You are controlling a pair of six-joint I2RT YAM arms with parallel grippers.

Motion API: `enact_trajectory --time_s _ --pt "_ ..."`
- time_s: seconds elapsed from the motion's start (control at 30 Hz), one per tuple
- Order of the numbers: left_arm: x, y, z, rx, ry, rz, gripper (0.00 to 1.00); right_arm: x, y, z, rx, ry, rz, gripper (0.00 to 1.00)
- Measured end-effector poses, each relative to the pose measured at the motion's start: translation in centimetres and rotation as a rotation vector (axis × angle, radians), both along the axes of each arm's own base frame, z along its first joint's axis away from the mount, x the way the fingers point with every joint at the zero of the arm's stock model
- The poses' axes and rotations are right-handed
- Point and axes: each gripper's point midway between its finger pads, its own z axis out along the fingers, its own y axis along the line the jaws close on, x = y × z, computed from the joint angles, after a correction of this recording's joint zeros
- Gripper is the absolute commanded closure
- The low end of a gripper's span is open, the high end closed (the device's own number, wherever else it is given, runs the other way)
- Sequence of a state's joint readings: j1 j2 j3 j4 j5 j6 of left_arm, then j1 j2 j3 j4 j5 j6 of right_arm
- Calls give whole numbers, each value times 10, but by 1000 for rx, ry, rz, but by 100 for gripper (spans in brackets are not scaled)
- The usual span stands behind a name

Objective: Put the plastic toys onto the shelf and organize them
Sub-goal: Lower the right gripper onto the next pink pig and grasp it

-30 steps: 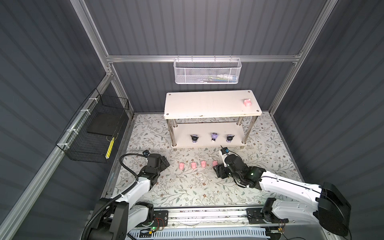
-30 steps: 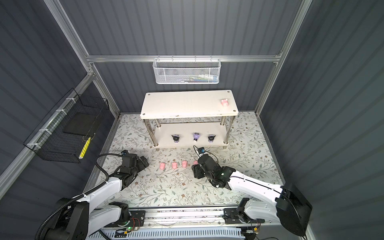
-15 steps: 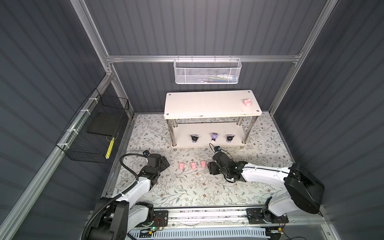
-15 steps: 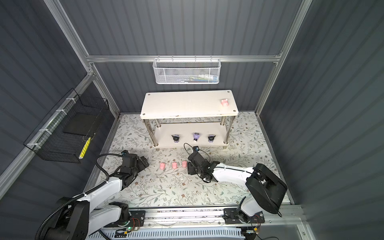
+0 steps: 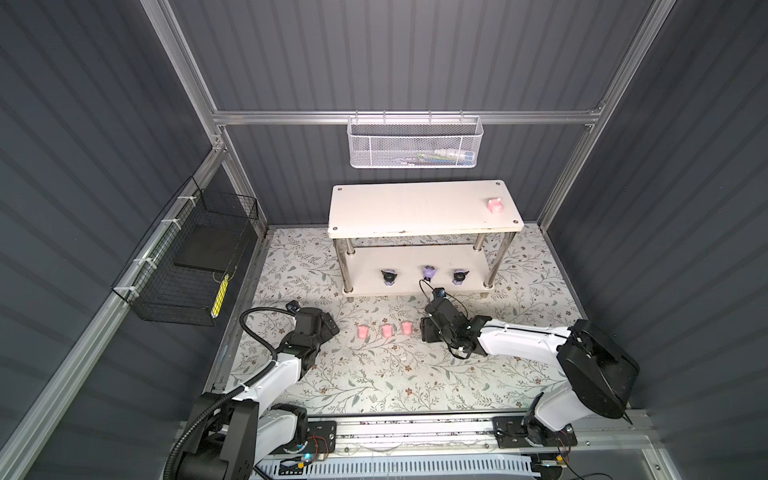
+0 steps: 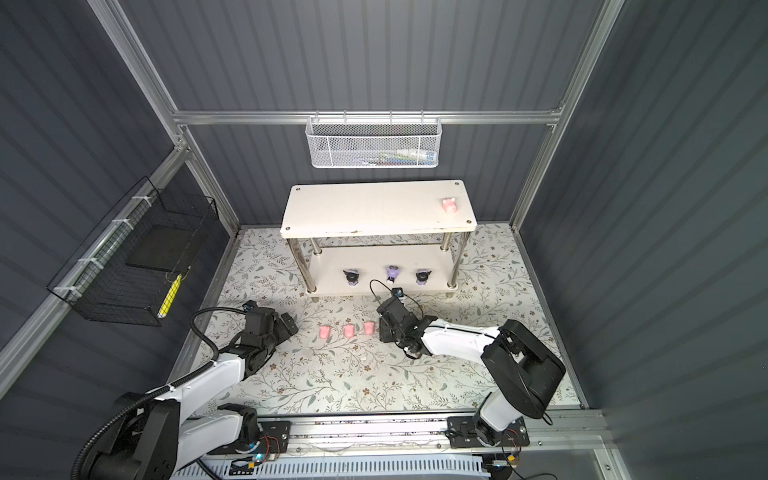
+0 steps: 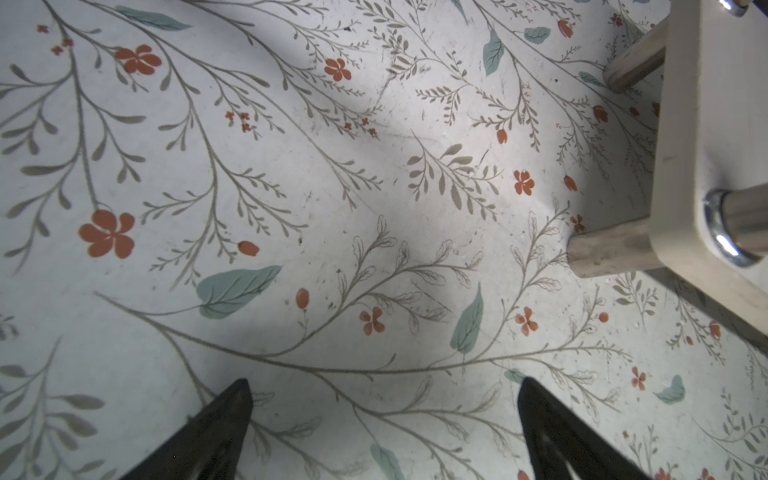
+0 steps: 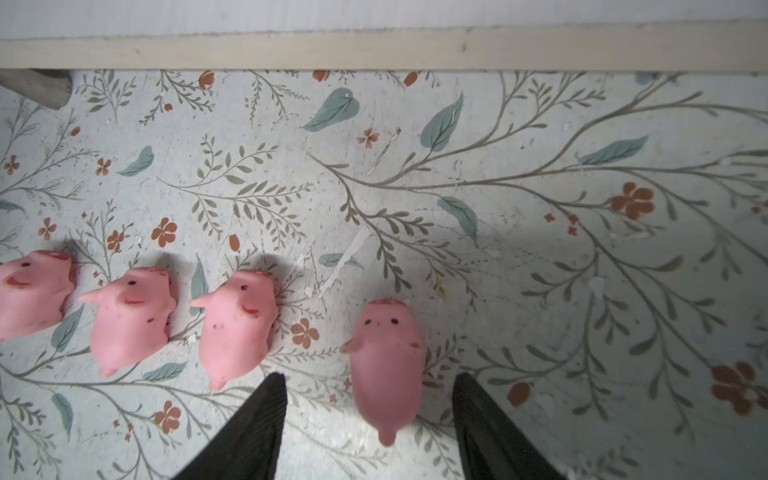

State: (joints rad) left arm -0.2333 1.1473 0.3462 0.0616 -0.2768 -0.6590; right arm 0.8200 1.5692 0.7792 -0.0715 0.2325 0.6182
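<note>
Pink pig [image 8: 386, 357] inside right tool [image 8: 369, 376] — wrist view only

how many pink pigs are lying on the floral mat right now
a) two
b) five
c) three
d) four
d: the right wrist view shows four pink pigs on the floral mat, three in a row and a fourth pig between the open fingers of the right pincer. The fifth pig sits on the top tier of the shelf.
</note>
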Motion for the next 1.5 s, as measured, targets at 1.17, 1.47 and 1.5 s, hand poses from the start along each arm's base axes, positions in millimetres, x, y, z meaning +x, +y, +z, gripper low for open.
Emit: enact_trajectory --time_s 1.17,1.47,1.5 --pt "0 2 -2 9 5 7 0 0 1 -24 -50 128 -2 66" --pt "0 2 -2 9 5 7 0 -4 -3 -19 -64 133 8 69" --pt "0 2 -2 9 5 8 0 -5 -3 -16 -64 129 13 69"
